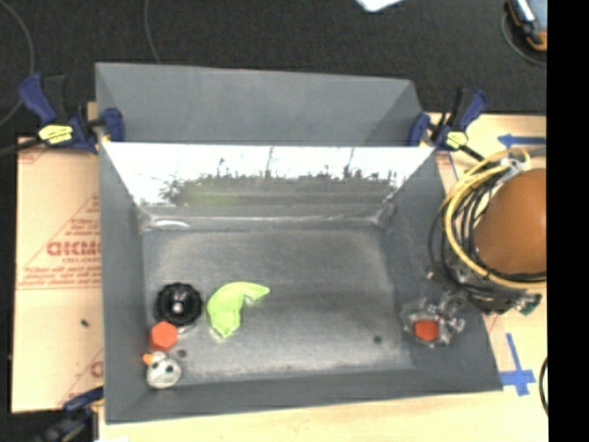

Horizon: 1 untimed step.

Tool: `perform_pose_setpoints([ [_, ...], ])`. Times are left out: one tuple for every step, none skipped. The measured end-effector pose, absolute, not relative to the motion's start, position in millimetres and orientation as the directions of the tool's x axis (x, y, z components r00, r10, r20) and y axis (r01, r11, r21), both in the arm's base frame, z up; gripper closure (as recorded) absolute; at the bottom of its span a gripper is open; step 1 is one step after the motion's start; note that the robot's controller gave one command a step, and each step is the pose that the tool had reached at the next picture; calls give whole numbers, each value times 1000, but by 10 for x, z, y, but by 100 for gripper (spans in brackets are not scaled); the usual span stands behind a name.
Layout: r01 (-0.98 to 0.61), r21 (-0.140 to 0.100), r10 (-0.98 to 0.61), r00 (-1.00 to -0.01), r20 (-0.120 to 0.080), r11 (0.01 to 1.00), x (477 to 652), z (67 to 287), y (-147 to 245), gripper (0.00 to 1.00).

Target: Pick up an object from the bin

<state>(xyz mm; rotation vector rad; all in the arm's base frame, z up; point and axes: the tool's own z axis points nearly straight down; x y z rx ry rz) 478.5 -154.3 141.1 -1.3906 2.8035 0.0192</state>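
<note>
**A:** In the camera view, what lies around the gripper?

**B:** The gripper (434, 320) is low at the right wall of the grey bin (304, 265), near the front right corner. A small red-orange piece (425, 331) sits right at its tip. Above it are the arm's orange cover (515, 224) and looped cables (460, 233).

**A:** Is the gripper spread, pressed together, or pinching that piece?

**B:** That cannot be told; the tip is a dark tangle there.

**A:** Does anything stand in its way?

**B:** Nothing lies near it. The other things are well apart from it, clustered at the front left, with bare floor between.

**A:** How many are there?

**B:** Four on that side, one of each:
- a black round thing (178, 303);
- a crumpled green piece (230, 307) just beside it on the right;
- a small orange cap (164, 336) below the black one;
- a pale round thing (163, 370) nearest the front wall.

With the red-orange piece, that makes five.
</note>
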Motion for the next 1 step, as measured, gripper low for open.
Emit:
perform_pose_setpoints([
  [-796, 1, -796, -605, -17, 605, 4795, 1577, -1550, 100],
])
